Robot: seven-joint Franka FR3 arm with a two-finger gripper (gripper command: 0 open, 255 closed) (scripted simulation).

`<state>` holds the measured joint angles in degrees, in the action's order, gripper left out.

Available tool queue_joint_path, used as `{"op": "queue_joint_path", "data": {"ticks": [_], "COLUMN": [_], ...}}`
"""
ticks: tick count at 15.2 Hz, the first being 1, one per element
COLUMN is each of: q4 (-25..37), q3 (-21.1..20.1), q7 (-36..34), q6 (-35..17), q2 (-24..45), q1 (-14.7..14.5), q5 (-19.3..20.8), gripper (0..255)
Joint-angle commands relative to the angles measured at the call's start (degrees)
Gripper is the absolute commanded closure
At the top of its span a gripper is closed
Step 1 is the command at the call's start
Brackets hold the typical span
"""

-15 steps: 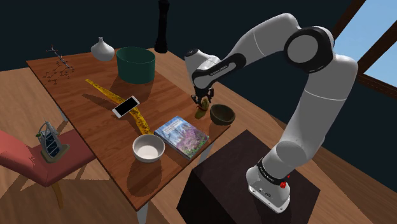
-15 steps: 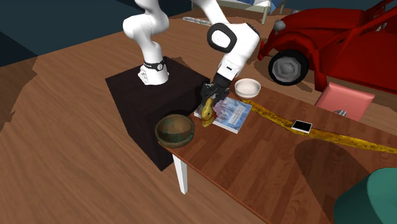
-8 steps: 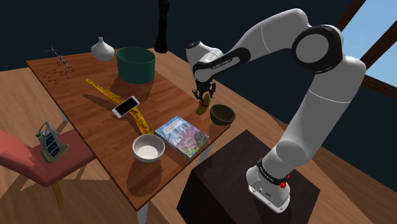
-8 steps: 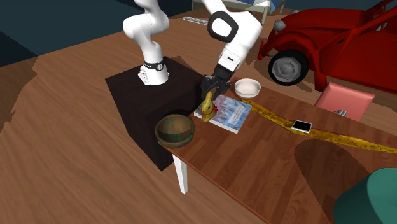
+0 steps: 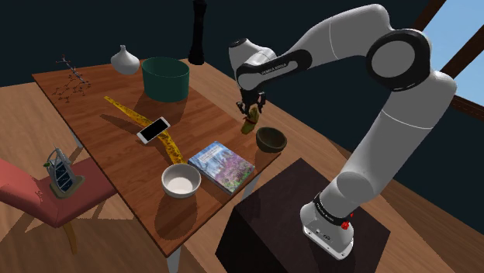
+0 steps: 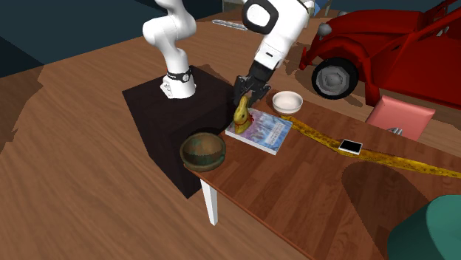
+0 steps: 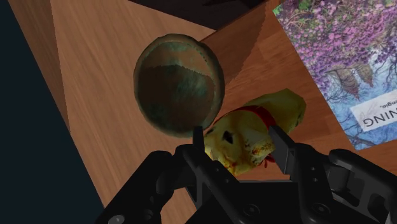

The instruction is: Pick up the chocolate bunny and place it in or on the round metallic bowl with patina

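Tool [image 7: 236, 135] grips the golden bunny [image 7: 280, 109] near the patinated bowl [image 7: 177, 86].

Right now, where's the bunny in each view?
Shoulder: bunny hangs in the gripper, centre, up-left of the bowl.
Second exterior: bunny at centre, by the book's left corner, up-right of the bowl.
Wrist: bunny clasped between the fingers, beside the bowl.
Shared landmark: the bowl.
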<state>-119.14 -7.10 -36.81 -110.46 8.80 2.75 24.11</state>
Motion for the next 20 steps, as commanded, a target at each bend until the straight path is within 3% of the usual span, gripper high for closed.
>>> {"op": "queue_joint_path", "data": {"ticks": [1,15,20], "q4": [0.7,-11.4,-13.1], "q3": [-0.1,8.4,8.8], "q7": [0.6,15.9,15.1], "q6": [1.3,-2.2,-5.1], "q2": [-0.7,-15.7,-14.6], "q1": [0.0,8.6,9.0], "q5": [-0.3,3.3,4.1], "gripper": [255,255,255]}}
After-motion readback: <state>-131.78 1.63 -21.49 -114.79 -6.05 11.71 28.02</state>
